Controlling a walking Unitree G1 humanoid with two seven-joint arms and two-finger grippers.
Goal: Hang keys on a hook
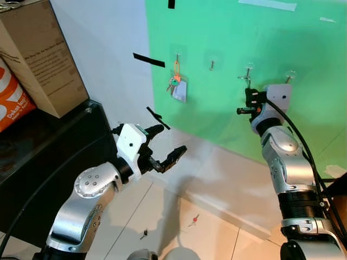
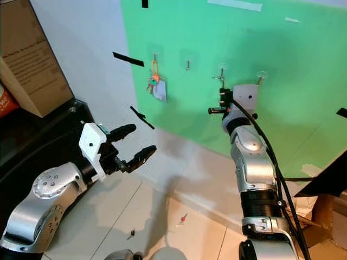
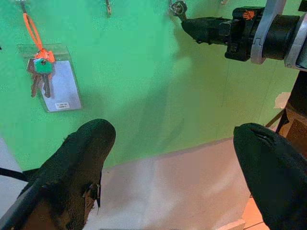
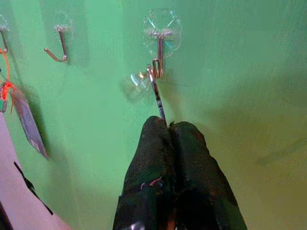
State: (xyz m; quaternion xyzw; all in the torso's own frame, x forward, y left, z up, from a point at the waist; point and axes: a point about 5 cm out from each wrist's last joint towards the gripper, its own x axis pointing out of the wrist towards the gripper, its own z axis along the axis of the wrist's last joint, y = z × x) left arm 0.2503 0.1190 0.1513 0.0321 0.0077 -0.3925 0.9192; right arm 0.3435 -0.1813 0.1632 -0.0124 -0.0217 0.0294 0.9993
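Right gripper (image 4: 168,125): we see it pinched on a key ring (image 4: 152,79).
Hook (image 4: 158,62): directly ahead (ring at it).

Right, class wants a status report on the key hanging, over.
Right claw shut on key ring, ring at the hook. Left claw open, idle. Nothing blocking.

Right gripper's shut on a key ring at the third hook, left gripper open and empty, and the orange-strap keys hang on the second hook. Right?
Not quite. The orange-strap keys hang on the first hook, the leftmost one, as the left eye view shows; the second hook is bare. The rest holds: right gripper shut on the key ring at the third hook, left gripper open and empty.
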